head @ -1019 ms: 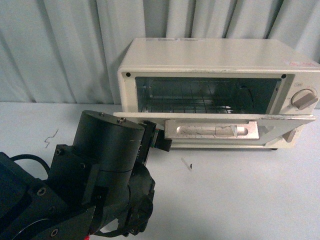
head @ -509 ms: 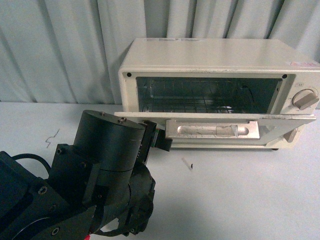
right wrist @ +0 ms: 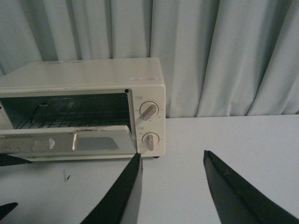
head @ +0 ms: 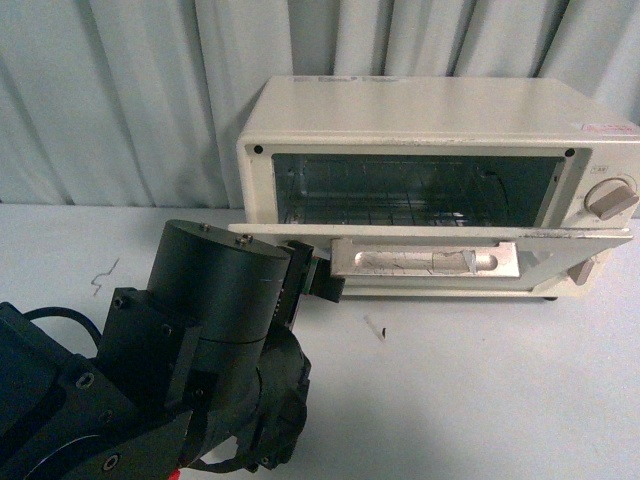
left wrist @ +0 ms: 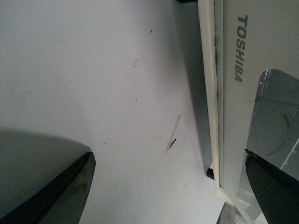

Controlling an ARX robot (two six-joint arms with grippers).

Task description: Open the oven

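The cream-white oven (head: 430, 110) stands at the back of the table, right of centre. Its door (head: 540, 262) is partly open at a slant, with the bar handle (head: 420, 262) facing up and the wire rack (head: 400, 210) showing inside. My left gripper (head: 318, 272) is open at the door's left end; in the left wrist view (left wrist: 169, 156) the door's edge (left wrist: 210, 93) lies between the fingers, touching neither. My right gripper (right wrist: 172, 155) is open and empty, low over the table in front of the oven's (right wrist: 84, 77) two knobs (right wrist: 148, 111).
A pale curtain (head: 120, 100) hangs close behind the oven. The left arm's dark body (head: 200, 340) fills the near left of the front view. A small dark mark (head: 381, 331) and a thin wire scrap (head: 100, 272) lie on the white table (head: 480, 400).
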